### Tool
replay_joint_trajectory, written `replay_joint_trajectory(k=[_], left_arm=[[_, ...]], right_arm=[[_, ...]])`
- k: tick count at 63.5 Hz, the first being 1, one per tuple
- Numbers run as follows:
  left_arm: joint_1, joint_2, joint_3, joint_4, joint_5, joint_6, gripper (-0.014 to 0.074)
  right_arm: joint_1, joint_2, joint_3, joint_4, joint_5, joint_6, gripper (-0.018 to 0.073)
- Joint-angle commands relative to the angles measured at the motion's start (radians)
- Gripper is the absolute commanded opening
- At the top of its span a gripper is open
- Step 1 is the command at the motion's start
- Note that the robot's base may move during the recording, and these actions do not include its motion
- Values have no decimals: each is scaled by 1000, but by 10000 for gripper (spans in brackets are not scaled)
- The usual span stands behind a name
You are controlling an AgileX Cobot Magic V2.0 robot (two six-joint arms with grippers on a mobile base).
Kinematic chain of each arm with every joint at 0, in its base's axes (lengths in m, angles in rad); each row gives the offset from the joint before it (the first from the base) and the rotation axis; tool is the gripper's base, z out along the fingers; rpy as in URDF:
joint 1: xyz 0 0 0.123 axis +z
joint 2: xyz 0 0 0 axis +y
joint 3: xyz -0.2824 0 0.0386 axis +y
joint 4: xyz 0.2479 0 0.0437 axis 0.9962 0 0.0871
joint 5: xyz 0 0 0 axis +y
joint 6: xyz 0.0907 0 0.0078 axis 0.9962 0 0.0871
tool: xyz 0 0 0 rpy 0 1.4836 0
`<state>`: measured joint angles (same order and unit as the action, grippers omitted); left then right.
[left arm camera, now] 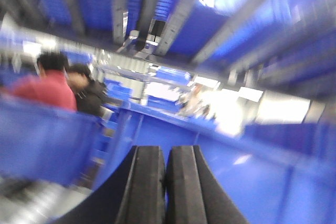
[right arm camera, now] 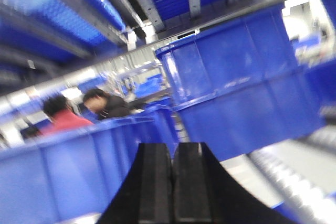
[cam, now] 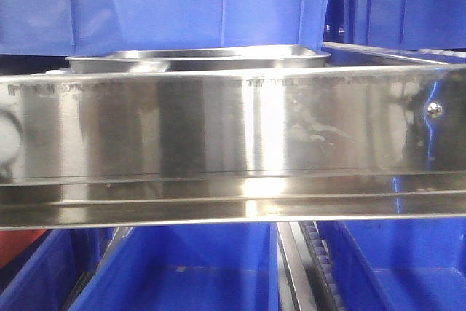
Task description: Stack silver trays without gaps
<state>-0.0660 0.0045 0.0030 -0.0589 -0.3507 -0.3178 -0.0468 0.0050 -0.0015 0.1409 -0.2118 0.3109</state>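
Stainless-steel shallow rectangular tray (cam: 196, 60) behind broad flat steel rail (cam: 233, 132): approach level, first parting pressed-together, empty fingers of black left gripper (left arm camera: 166, 153) and black right gripper (right arm camera: 172, 148).

Wrist-camera views of the two-armed robot: the left pincer (left arm camera: 166, 153) shows two matte black fingers (left arm camera: 147, 182), flat and straight on their inner faces, with outer edges flaring in a curve toward the base. The right pincer (right arm camera: 172, 148) is of the same build, its smooth black fingers (right arm camera: 156, 182) squared at the tips and broadening into curved shoulders.
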Motion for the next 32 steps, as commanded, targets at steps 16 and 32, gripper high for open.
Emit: replay_joint_trajectory(k=[16, 32], left_arm=[[-6, -5, -162, -55, 299, -85, 3], [-6, -5, -239, -64, 386, -85, 3]], right_arm=[[-1, -5, -280, 15, 489, 2, -78], [-1, -5, -392, 46, 593, -23, -78]])
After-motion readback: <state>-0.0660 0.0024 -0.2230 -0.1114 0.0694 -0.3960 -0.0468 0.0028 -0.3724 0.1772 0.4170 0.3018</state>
